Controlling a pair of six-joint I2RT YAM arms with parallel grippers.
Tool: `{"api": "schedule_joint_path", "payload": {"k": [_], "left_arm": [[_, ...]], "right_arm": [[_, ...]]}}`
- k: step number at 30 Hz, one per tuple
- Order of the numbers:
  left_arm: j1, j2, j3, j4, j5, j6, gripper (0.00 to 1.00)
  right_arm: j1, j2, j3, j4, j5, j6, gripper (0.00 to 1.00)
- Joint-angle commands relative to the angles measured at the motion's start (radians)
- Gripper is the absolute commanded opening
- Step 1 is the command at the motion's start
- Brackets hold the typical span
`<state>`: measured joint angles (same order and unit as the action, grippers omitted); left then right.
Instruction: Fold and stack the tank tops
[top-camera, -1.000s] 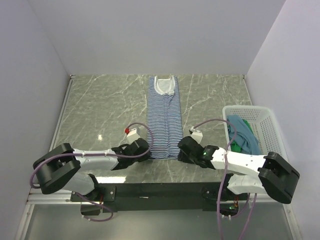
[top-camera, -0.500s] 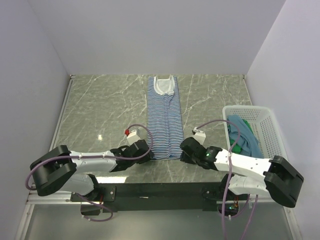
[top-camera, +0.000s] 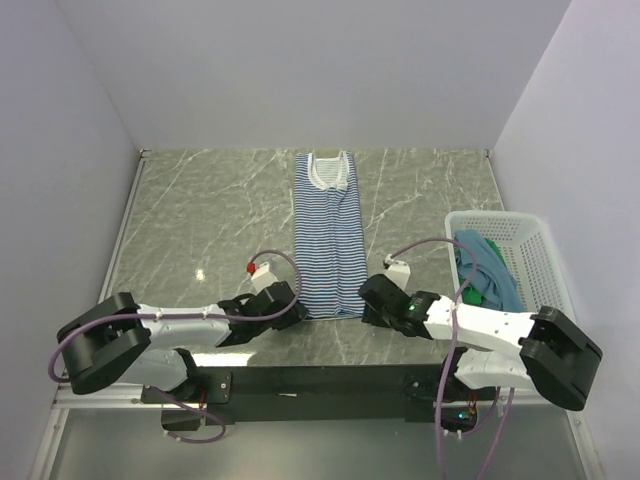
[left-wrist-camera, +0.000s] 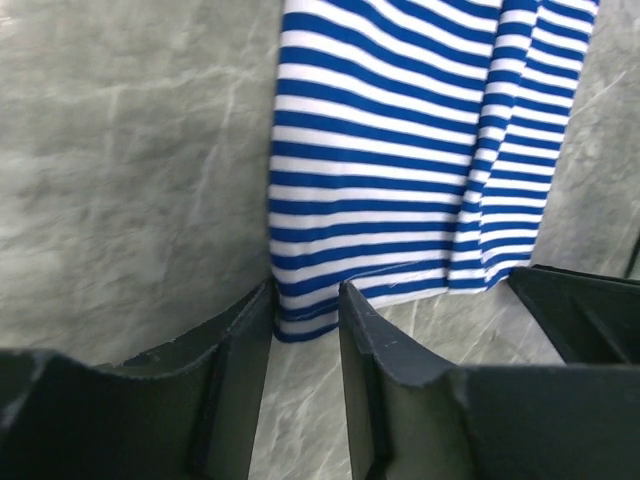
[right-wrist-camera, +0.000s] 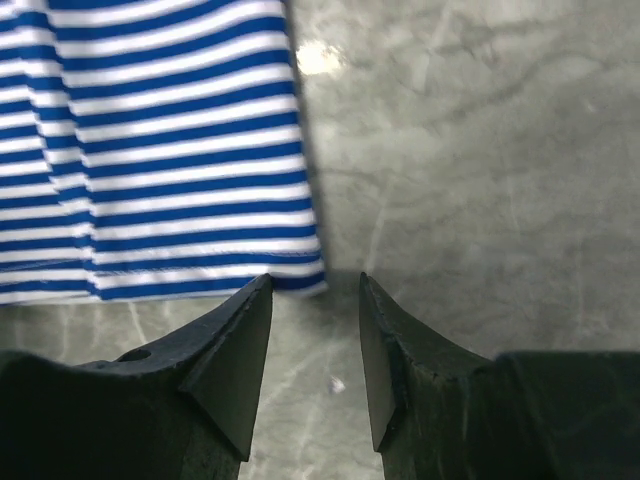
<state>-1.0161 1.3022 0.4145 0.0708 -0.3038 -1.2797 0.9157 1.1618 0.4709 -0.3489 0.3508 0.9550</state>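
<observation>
Jaws apart and empty on left gripper (left-wrist-camera: 305, 292) and right gripper (right-wrist-camera: 315, 285), each low at a near hem corner of striped tank top (top-camera: 327, 235), spread flat just ahead on tabletop (top-camera: 200, 200). Risk: closing short, pinching one layer only, or dragging fabric into wrinkles.

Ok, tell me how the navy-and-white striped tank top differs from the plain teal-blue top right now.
The navy-and-white striped tank top lies flat on the marble table, folded into a narrow strip; the plain teal-blue top sits crumpled in the white mesh basket. The striped one is patterned, with a white neckline; the teal one is a single colour. The striped top shows whole, the teal top only partly. Both are soft fabric.
</observation>
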Motion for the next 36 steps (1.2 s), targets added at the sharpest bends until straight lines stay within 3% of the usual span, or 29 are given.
{"api": "schedule_joint_path", "payload": {"k": [1,8,12,18,19,21,28,36], "left_arm": [[-0.007,0.084,-0.045,-0.111,0.029,0.0,0.39],[-0.012,0.123,-0.056,-0.109,0.023,-0.013,0.35],[-0.016,0.131,-0.049,-0.12,0.014,-0.01,0.27],[-0.033,0.12,-0.026,-0.154,0.003,0.005,0.09],[-0.039,0.112,-0.022,-0.16,0.002,0.006,0.07],[-0.048,0.105,-0.01,-0.18,0.0,0.01,0.01],[-0.183,0.043,0.015,-0.281,-0.012,-0.056,0.01],[-0.409,-0.033,0.061,-0.453,-0.063,-0.279,0.01]], "right_arm": [[-0.012,0.025,0.023,0.048,0.031,-0.018,0.48],[-0.012,0.079,0.025,0.08,0.039,-0.022,0.47],[-0.014,0.093,0.015,0.096,0.03,-0.018,0.41],[-0.012,0.081,0.006,0.085,0.028,-0.033,0.2],[-0.011,0.081,0.011,0.082,0.03,-0.036,0.07],[-0.009,0.078,0.017,0.065,0.027,-0.041,0.0],[0.081,-0.097,-0.02,-0.054,0.034,0.031,0.0],[0.383,-0.257,-0.014,-0.275,0.109,0.298,0.0]]}}
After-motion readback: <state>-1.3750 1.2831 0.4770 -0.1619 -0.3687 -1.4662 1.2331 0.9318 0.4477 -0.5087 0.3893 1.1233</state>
